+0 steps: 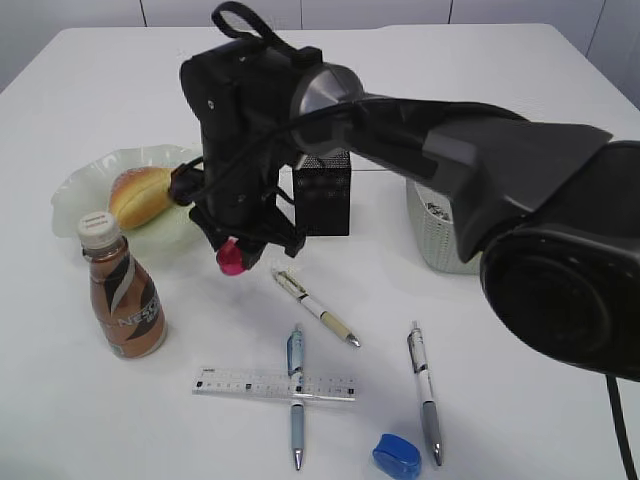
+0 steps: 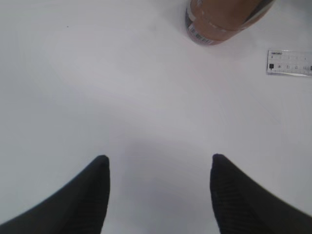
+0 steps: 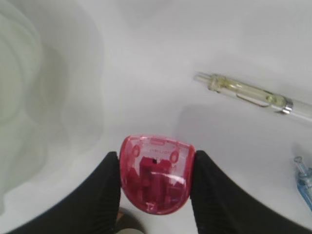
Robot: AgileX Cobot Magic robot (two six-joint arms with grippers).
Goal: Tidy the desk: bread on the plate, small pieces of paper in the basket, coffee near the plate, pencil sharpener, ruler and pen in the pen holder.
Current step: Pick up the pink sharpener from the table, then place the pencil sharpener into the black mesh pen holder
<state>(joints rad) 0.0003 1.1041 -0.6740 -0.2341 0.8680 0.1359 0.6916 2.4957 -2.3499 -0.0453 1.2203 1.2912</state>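
My right gripper (image 1: 236, 252) (image 3: 156, 178) is shut on a red pencil sharpener (image 1: 232, 258) (image 3: 156, 179) and holds it above the table, left of the black mesh pen holder (image 1: 322, 193). The bread (image 1: 140, 195) lies on the pale green plate (image 1: 75, 185). The coffee bottle (image 1: 120, 290) (image 2: 222, 19) stands in front of the plate. A clear ruler (image 1: 272, 385) (image 2: 290, 63), three pens (image 1: 315, 307) (image 1: 296, 395) (image 1: 424, 390) and a blue pencil sharpener (image 1: 397, 456) lie on the table. My left gripper (image 2: 158, 163) is open and empty over bare table.
A white basket (image 1: 435, 235) stands right of the pen holder, partly hidden by the right arm. A pen (image 3: 253, 95) lies to the right of the red sharpener in the right wrist view.
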